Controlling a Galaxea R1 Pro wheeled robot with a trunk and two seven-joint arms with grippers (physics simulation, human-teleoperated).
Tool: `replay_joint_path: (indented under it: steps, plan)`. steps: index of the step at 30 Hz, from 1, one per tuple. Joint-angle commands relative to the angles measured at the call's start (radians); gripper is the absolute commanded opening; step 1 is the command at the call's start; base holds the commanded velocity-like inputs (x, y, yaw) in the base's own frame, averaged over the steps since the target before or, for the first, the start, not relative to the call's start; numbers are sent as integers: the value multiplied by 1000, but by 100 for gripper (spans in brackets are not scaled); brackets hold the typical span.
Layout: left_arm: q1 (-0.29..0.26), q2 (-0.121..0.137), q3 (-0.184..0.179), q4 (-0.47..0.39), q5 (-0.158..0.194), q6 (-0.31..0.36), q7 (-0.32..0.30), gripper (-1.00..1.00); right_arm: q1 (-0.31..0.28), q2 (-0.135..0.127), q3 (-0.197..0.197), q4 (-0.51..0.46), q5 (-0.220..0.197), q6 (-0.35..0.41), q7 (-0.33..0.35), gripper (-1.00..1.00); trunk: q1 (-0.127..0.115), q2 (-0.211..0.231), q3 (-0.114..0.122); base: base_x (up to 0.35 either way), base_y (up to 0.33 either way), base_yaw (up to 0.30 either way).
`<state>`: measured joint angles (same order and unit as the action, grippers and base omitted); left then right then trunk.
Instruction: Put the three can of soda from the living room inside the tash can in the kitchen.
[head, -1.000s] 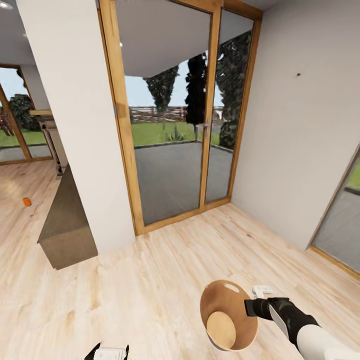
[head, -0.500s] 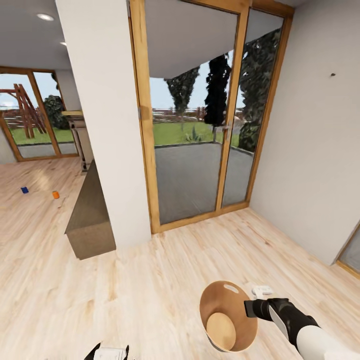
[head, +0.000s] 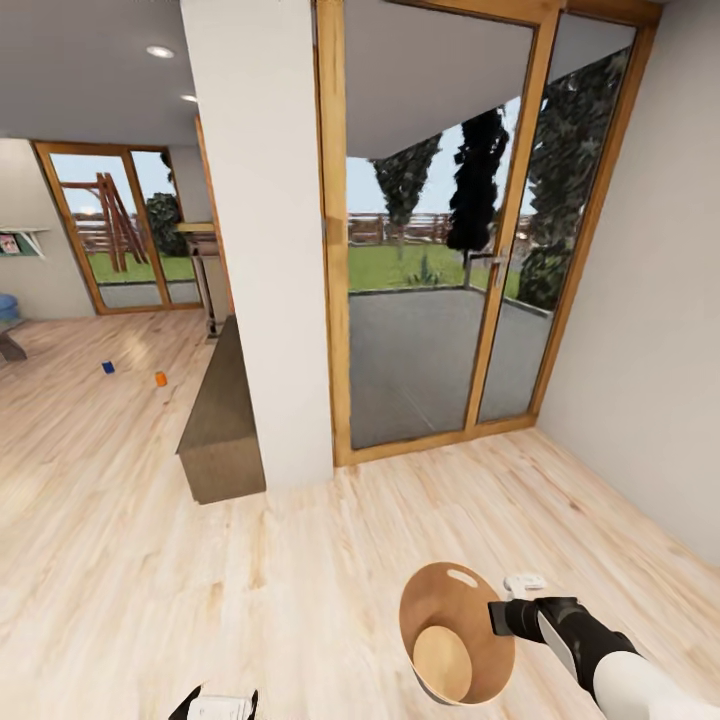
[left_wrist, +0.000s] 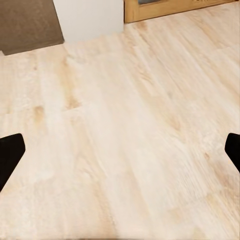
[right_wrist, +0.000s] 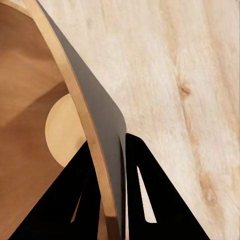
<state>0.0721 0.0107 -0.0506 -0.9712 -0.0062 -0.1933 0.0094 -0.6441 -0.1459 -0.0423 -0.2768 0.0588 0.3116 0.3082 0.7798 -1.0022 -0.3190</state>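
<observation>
Head view: one tash can (head: 457, 633) low at the right, mouth tipped up toward the camera, long axis leaning; bottom edge just in view. Right gripper (head: 497, 616) clamps its rim, one finger (right_wrist: 67, 200) inside the wall, one outside. Two of the cans show far off on the wood floor (head: 120, 580): blue can (head: 108, 367) and orange can (head: 160, 378), too small to tell upright or tipped. Left gripper (left_wrist: 120, 152) fingers spread wide, nothing between. White pillar (head: 265, 240) and dark bench (head: 221, 420) hide the room beyond

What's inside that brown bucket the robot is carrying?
Nothing that I can see: the trash can held by the right gripper shows a bare tan bottom. The near wall hides a sliver of the inside.
</observation>
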Motion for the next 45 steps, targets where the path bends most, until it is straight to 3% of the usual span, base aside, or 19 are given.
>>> replay_joint_path:
  steps: [1,28,40,45]
  plan:
    - [0,0,0,0,0,0,0,100,0,0,-5,-1,-10,1,5,-100,-4,7,3,0,0,248]
    - [-1,0,-2,8,-1,1,0,100,3,0,-4,-1,-10,1,5,-100,-107,196,88,0,0,248]
    - [-1,-1,-1,8,-1,1,0,100,3,13,-4,-2,-8,1,5,-100,-153,280,120,0,0,238]
    - [-1,-1,-2,8,-1,1,0,100,3,15,19,-3,-9,1,5,-100,-173,315,133,0,0,234]
